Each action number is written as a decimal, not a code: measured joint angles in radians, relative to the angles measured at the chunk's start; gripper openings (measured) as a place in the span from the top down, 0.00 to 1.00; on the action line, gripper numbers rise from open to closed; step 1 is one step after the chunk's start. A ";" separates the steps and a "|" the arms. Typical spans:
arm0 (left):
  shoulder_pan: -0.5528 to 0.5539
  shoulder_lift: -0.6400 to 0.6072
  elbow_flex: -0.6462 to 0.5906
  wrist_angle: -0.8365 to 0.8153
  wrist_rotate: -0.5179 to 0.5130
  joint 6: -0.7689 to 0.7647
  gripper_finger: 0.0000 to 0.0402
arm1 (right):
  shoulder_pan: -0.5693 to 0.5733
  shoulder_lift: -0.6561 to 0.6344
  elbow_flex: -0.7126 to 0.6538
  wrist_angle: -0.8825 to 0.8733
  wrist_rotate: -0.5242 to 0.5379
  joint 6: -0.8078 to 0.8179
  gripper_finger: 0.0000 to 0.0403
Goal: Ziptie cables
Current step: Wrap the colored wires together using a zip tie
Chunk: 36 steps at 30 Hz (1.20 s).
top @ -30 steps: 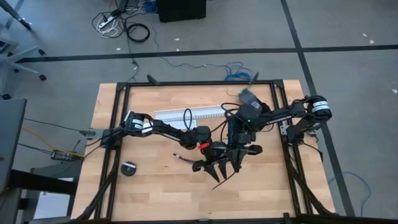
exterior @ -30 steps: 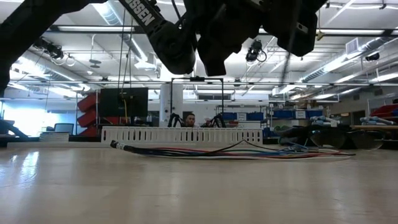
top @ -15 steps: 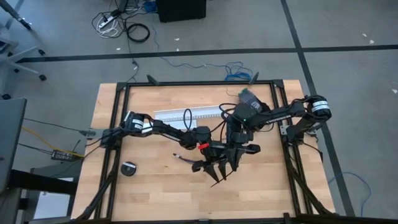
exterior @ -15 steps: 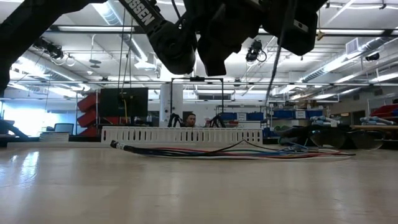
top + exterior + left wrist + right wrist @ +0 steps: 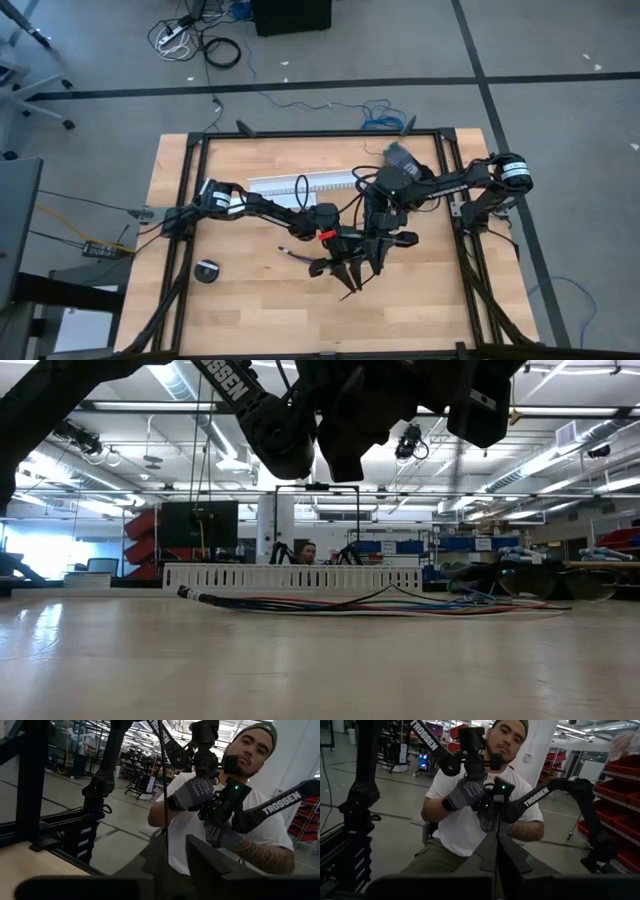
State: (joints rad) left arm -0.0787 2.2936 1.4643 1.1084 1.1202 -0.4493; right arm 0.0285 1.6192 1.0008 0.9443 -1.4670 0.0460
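Note:
The cables (image 5: 380,602) lie flat on the table in front of the white slotted channel (image 5: 290,577). In the high view their dark bundled end (image 5: 292,254) shows just left of the grippers. Both grippers hang high above the table's middle, pointing toward the near edge. My right gripper (image 5: 372,262) is shut on the thin black ziptie (image 5: 352,287), whose free end sticks out toward the near edge. My left gripper (image 5: 340,270) is close beside it, its fingers a narrow gap apart. The ziptie (image 5: 163,795) runs along one left finger's inner side; whether it touches, I cannot tell. My right gripper pinches the ziptie between its two fingertips (image 5: 490,851), which close to a point. The strip (image 5: 358,280) sticks out past them, slanting toward the near edge, lifted clear of the table and the cables. Which part of the strip it holds is hidden by the fingers.
A small black round object (image 5: 207,271) lies near the left rail. A grey object (image 5: 400,156) sits at the far right. Black frame rails run along both table sides. A person (image 5: 485,795) working handles sits beyond the near edge.
The ziptie's lower length, hanging down in the low view, has swung leftward and gone up out of that view. In the high view, less of it sticks out past the grippers. My right gripper has shifted slightly toward my left gripper.

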 joint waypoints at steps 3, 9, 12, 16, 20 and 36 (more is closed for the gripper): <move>0.000 0.000 0.000 0.000 -0.003 0.039 0.97 | 0.000 0.000 0.000 0.000 0.000 0.000 1.00; -0.001 0.000 0.000 0.000 -0.017 0.053 1.00 | 0.001 0.000 0.000 -0.003 0.002 0.001 1.00; -0.001 0.000 0.000 0.000 -0.018 0.053 1.00 | 0.001 0.000 0.000 -0.003 0.005 0.002 1.00; -0.004 0.000 0.000 0.000 -0.017 0.052 1.00 | 0.001 0.000 0.000 -0.004 0.009 0.050 0.98; -0.008 0.000 0.000 0.008 -0.011 0.049 1.00 | 0.001 0.000 0.000 -0.004 0.053 0.169 0.94; -0.008 -0.002 0.000 0.040 -0.005 0.022 1.00 | -0.068 -0.066 0.000 0.036 0.084 0.410 0.50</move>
State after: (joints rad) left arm -0.0872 2.2921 1.4638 1.1480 1.1157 -0.4272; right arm -0.0395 1.5528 1.0004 0.9801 -1.3826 0.4563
